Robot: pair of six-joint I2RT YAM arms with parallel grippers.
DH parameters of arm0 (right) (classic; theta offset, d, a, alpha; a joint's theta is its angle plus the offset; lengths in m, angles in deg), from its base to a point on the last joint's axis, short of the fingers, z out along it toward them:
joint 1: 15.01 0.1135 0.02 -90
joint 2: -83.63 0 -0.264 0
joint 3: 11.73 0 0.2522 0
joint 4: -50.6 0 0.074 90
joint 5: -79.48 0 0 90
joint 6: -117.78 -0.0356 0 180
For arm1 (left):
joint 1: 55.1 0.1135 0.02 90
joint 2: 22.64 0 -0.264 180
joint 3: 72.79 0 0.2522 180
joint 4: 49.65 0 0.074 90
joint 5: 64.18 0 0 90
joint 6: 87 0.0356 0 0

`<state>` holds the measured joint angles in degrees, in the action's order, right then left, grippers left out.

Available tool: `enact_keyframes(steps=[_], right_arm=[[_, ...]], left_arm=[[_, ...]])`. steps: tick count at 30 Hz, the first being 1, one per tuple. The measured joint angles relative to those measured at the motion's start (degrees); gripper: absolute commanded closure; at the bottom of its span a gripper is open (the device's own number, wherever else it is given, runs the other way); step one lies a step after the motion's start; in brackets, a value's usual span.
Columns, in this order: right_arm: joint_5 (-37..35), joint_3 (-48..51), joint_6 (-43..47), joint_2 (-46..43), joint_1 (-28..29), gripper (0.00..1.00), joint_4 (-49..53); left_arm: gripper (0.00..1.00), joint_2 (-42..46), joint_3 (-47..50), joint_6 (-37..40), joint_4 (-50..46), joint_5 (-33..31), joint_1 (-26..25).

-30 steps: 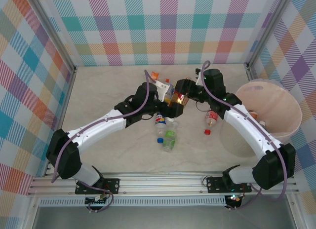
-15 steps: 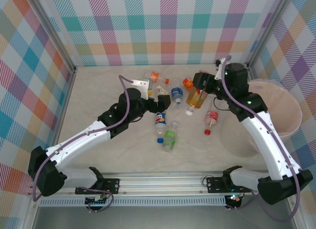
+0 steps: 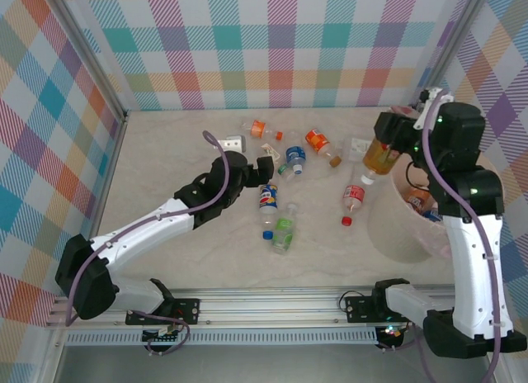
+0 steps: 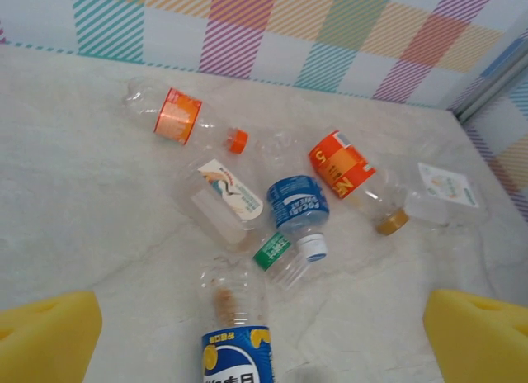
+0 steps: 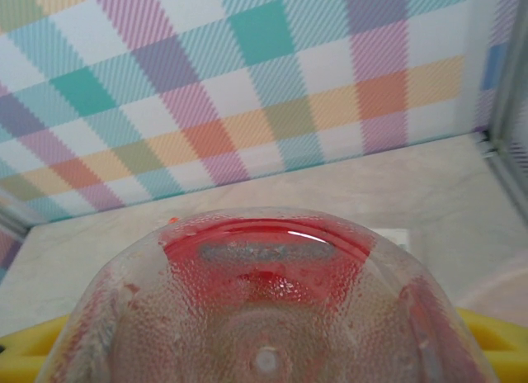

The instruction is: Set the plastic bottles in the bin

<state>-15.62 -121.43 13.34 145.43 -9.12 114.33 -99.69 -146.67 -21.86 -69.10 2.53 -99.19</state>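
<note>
Bright even light, faint soft shadows, small glint on close-up bottle [image 5: 264,317]

At 6 o'clock in the left wrist view, the bottom edge cuts off the clear plastic bottle with a blue-and-yellow label [image 4: 238,354]. The left jaws' yellow pads [image 4: 45,338] are cropped at 7 and 5 o'clock. In the right wrist view the clear plastic bottle of amber liquid [image 5: 264,317] is blurred and covers most of the right jaws. From above, the white right arm [image 3: 470,234] hides much of the round pale pink translucent bin [image 3: 394,230].
</note>
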Motion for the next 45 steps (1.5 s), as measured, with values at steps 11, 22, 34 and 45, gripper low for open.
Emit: enact_keyframes(steps=[11, 22, 34, 45], right_arm=[[-9.9, -15.3, 5.9, 4.8, -8.5, 0.53, 17.7], [-15.2, -9.7, 8.9, 9.4, -14.8, 0.52, 26.7], [-11.1, -3.3, 13.1, 16.6, -21.7, 0.32, 27.6], [-10.8, -2.1, 13.4, 17.8, -21.7, 0.09, 26.8]], left_arm=[[0.00, -1.9, -1.4, -1.6, -1.8, -1.0, 0.2], [0.00, -1.9, -1.3, -8.7, -2.2, -4.5, 1.9], [0.00, -2.0, -1.3, -11.6, -4.2, -4.2, 2.8], [0.00, -2.3, -1.3, -12.9, -5.2, -3.7, 3.4]])
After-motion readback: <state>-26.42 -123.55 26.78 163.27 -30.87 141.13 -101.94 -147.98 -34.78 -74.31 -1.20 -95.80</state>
